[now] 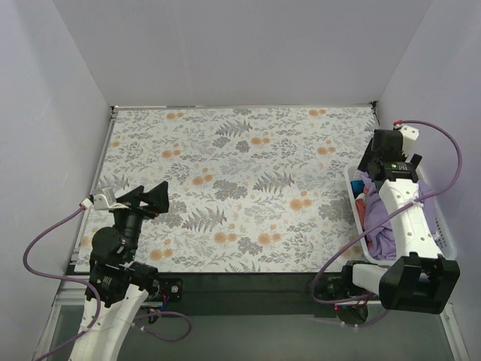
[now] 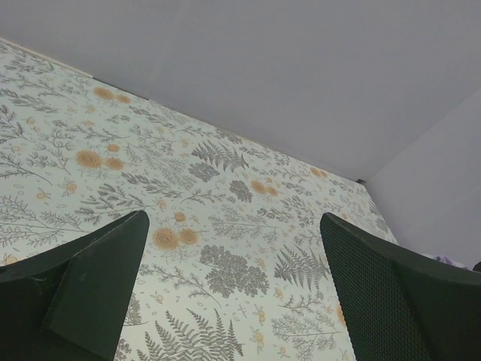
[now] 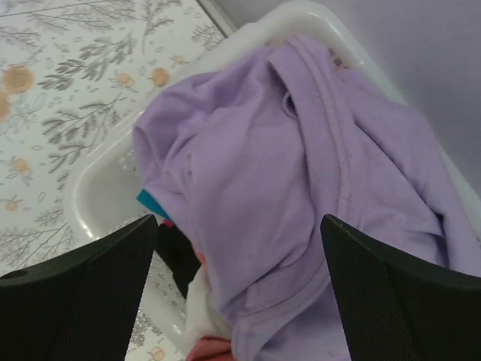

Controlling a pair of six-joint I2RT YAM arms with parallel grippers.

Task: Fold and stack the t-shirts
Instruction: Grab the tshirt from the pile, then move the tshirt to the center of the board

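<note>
While R gripper [image 3: 237, 226] hangs wide open, empty, over lavender t-shirt [image 3: 301, 150] in basket [image 3: 98, 180], L gripper [image 2: 233, 222] gapes empty above table [image 2: 113, 128].

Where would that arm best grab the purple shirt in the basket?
Probably from straight above, pinching the raised seam of the purple shirt. It lies heaped topmost in the basket, its folds standing up, and the right tool, open, hangs over it.
</note>
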